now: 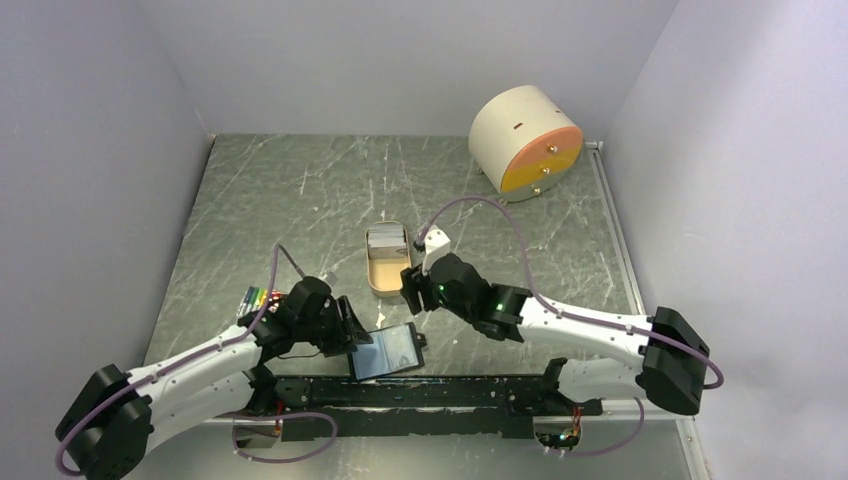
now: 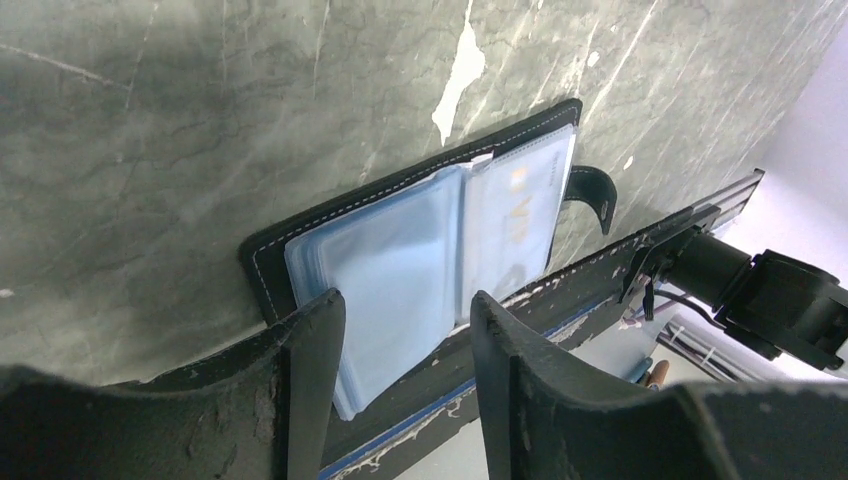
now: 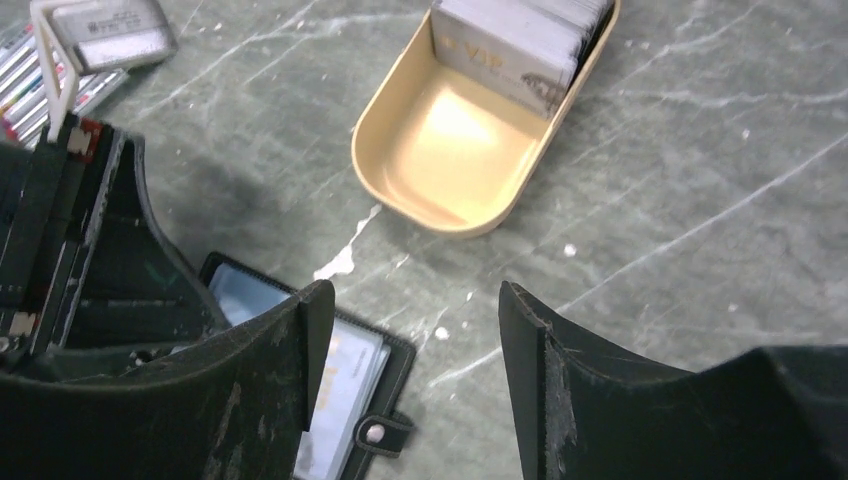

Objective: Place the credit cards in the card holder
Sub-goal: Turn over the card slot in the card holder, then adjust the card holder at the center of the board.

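Right gripper [image 3: 412, 300] open, empty. Credit cards [image 3: 520, 40] upright in tray [image 3: 372, 170] just ahead; we judge them light, stiff, slick, so pinch top edge. Left gripper [image 2: 405, 305] open at card holder [image 2: 430, 240], spread flat on desk [image 1: 300, 190], sleeves probably floppy.

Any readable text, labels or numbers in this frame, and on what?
"VIP", seemingly, on the front card in the tray.
Print on the pocketed card in the holder: blurred, unreadable.
Label on the marker pack: too blurred to read.
Nothing else legible.
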